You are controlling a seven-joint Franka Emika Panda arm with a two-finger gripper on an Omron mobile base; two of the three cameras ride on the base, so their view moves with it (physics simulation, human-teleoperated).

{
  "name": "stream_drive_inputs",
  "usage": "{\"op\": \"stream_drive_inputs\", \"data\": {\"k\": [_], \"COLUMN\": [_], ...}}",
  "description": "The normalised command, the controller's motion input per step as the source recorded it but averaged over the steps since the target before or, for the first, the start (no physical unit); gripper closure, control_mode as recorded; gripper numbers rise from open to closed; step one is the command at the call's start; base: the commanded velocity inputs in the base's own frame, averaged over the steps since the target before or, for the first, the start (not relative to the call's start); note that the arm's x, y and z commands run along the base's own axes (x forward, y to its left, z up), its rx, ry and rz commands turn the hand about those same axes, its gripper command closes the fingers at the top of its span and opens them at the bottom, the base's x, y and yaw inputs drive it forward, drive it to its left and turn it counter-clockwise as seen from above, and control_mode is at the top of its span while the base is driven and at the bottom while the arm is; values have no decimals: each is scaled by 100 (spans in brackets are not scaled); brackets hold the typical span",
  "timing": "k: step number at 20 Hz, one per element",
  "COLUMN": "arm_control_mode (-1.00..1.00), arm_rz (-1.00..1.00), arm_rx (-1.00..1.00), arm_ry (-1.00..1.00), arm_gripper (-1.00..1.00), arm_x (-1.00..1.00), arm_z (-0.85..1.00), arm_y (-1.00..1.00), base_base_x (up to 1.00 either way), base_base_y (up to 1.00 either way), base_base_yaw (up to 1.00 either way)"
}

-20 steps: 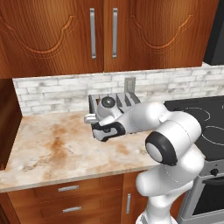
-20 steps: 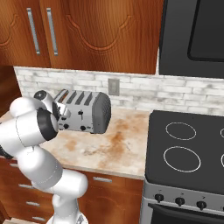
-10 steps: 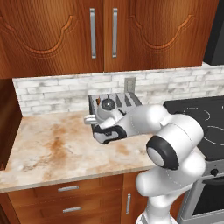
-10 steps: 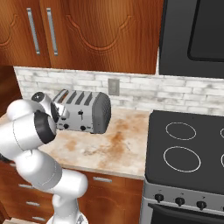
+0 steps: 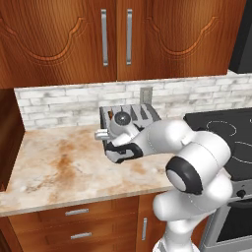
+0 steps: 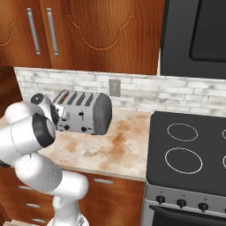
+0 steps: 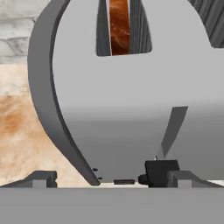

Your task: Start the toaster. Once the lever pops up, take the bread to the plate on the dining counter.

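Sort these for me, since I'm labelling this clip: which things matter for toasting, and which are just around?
Job:
toaster
bread in a slot
gripper at the toaster's face

Just around:
stove
cabinets
wall outlet

The arm [image 5: 192, 167] at the lower right of the left base view is glossy white, built of rounded, bulbous segments with dark grey-black discs capping the joints. Its wrist carries a black band. In the hand view, two small grey finger tips [image 7: 39, 178] rise at the bottom edge.
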Motion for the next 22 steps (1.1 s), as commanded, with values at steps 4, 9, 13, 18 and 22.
{"op": "stream_drive_inputs", "data": {"k": [4, 9, 13, 18, 22], "arm_control_mode": [-100, -100, -100, -100, -100], "arm_rz": [0, 0, 0, 0, 0], "arm_rx": [0, 0, 0, 0, 0], "arm_ry": [-1, -4, -8, -8, -8], "arm_gripper": [-100, -100, -100, -100, -100], "arm_x": [0, 0, 0, 0, 0], "arm_z": [21, 10, 1, 0, 1], "arm_y": [0, 0, 0, 0, 0], "base_base_x": [0, 0, 0, 0, 0], "base_base_y": [0, 0, 0, 0, 0], "base_base_yaw": [0, 0, 0, 0, 0]}}
